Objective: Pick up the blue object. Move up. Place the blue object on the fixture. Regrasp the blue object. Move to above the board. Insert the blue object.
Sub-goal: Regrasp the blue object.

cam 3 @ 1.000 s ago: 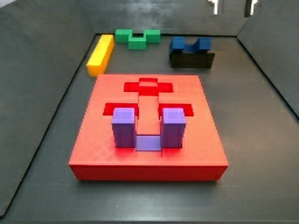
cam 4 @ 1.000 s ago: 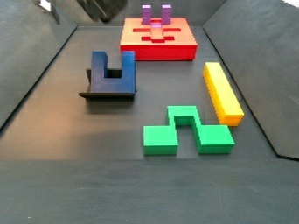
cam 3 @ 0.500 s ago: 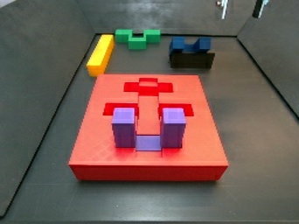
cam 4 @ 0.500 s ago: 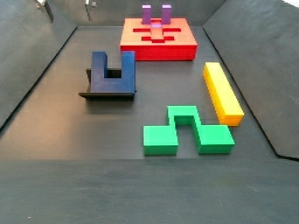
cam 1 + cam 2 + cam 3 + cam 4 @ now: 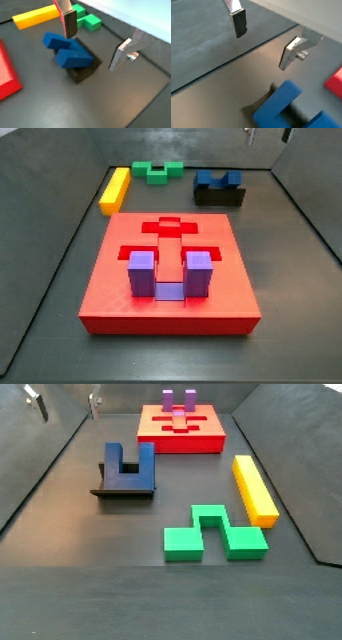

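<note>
The blue object (image 5: 218, 178) sits with its prongs up in the black fixture (image 5: 221, 196) at the far right of the floor; both also show in a side view as the blue object (image 5: 130, 463) on the fixture (image 5: 126, 488). My gripper (image 5: 266, 135) hangs open and empty high above and beyond them, also seen as the gripper (image 5: 63, 401). In both wrist views the gripper (image 5: 95, 42) (image 5: 264, 40) has nothing held between its fingers, and the blue object (image 5: 70, 50) (image 5: 281, 102) lies off to one side. The red board (image 5: 167, 268) fills the middle.
A purple U-shaped block (image 5: 171, 274) stands in the board's near slot. A yellow bar (image 5: 115, 188) and a green notched block (image 5: 163, 170) lie at the far left. Dark walls (image 5: 301, 158) enclose the floor on all sides.
The gripper has shifted slightly high up near the wall, staying open. The blue object and the other pieces have not moved.
</note>
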